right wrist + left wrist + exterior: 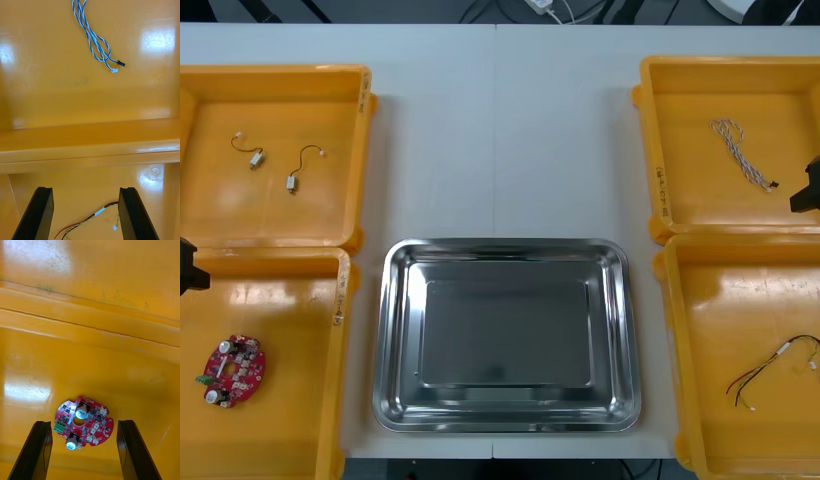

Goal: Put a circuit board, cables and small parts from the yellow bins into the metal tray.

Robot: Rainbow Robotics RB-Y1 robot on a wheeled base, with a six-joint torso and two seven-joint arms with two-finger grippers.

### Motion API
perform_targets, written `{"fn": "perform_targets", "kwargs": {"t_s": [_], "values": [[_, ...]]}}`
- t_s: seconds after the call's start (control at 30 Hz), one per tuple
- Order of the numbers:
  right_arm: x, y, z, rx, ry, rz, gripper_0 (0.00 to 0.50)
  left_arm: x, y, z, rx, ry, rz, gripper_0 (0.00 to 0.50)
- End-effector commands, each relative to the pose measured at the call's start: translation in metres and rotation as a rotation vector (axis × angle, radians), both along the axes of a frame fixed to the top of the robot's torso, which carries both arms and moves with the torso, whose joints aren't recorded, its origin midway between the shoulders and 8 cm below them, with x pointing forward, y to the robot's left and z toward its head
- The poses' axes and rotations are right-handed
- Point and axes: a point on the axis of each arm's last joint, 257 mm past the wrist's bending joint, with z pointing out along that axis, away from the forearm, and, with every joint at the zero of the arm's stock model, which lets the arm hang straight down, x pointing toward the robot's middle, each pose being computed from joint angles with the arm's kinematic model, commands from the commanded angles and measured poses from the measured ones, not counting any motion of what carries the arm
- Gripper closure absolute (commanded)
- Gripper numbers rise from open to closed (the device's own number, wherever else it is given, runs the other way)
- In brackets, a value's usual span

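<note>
Light table [500, 130] fills the scene, with four yellow plastic bins [365, 150] on it, two stacked front to back at each side. Between the pairs sits a shiny rectangular metal tray [395, 340], bare inside and well apart from both grippers.

At the table's left edge, the left gripper [188, 268] hangs above the wall shared by the two left bins. In its wrist view the left gripper [83, 423] has its black fingers [39, 450] spread wide, with nothing held. A round red circuit board [83, 422] lies flat on the bin floor under the gap between them, untouched. In the front view the board [235, 370] lies in the near left bin.

The right gripper [808, 190] hangs at the table's right edge, near the wall shared by the two right bins. Its wrist view shows the right gripper [85, 188] also spread and empty. A thin red and yellow cable [90, 221] lies on the bin floor below and between its fingers, in the near right bin [775, 370]. Beyond the fingers, past the shared bin wall, a twisted blue and white cable [92, 37] lies loose in the far right bin [742, 155].

Two small metal parts [250, 152] with thin curled leads lie in the far left bin, beyond the left gripper.
</note>
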Motion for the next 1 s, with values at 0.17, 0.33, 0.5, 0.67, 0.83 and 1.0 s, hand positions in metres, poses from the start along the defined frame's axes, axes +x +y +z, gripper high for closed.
{"fn": "perform_targets", "kwargs": {"t_s": [0.17,0.33,0.5,0.67,0.83,1.0], "values": [[-0.01,-0.001,0.006,-0.026,-0.031,0.021,0.0,0.0,0.013,0.031,-0.027,-0.079,0.168,0.0],[-0.022,-0.001,0.002,-0.055,-0.022,0.041,0.0,-0.011,0.02,0.028,-0.042,-0.081,0.243,0.0],[-0.045,-0.019,-0.006,-0.064,-0.008,0.015,0.0,-0.019,0.025,0.027,-0.06,-0.089,0.311,0.0],[-0.064,-0.031,-0.012,-0.028,0.007,-0.022,0.0,-0.026,0.027,0.023,-0.081,-0.091,0.376,0.0],[-0.082,-0.047,-0.019,0.001,0.024,-0.077,0.0,-0.034,0.031,0.02,-0.101,-0.092,0.436,0.0],[-0.093,-0.056,-0.03,-0.02,0.013,-0.12,0.0,-0.039,0.038,0.015,-0.118,-0.093,0.484,0.0]]}}
